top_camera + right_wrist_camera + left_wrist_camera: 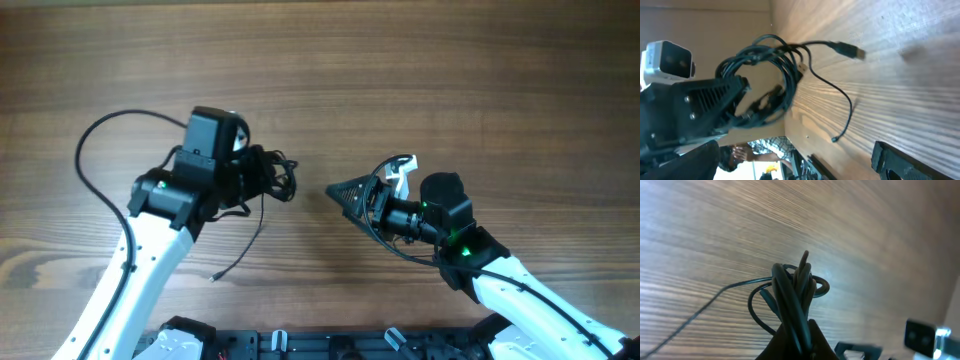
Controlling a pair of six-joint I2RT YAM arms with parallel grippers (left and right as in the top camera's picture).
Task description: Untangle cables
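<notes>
The cables [272, 176] form a dark tangle of thin black loops, lifted well off the wooden table [420, 70]. My left gripper [247, 176] is shut on them. In the left wrist view the bundle [792, 292] rises from between the closed jaws, with one loop [756, 311] hanging to the left. One thin strand [243, 250] trails down to a tip lying on the table. The right wrist view shows the coil [765, 70], a silvery plug [851, 50] and the loose strand end [835, 139]. My right gripper [336, 192] is open just right of the tangle, holding nothing, and both fingers show.
A thicker black arm wire [88, 150] loops out to the left of the left arm. A black rail [300, 345] runs along the table's front edge. Beyond that edge, the right wrist view shows a person in a checked shirt [767, 149].
</notes>
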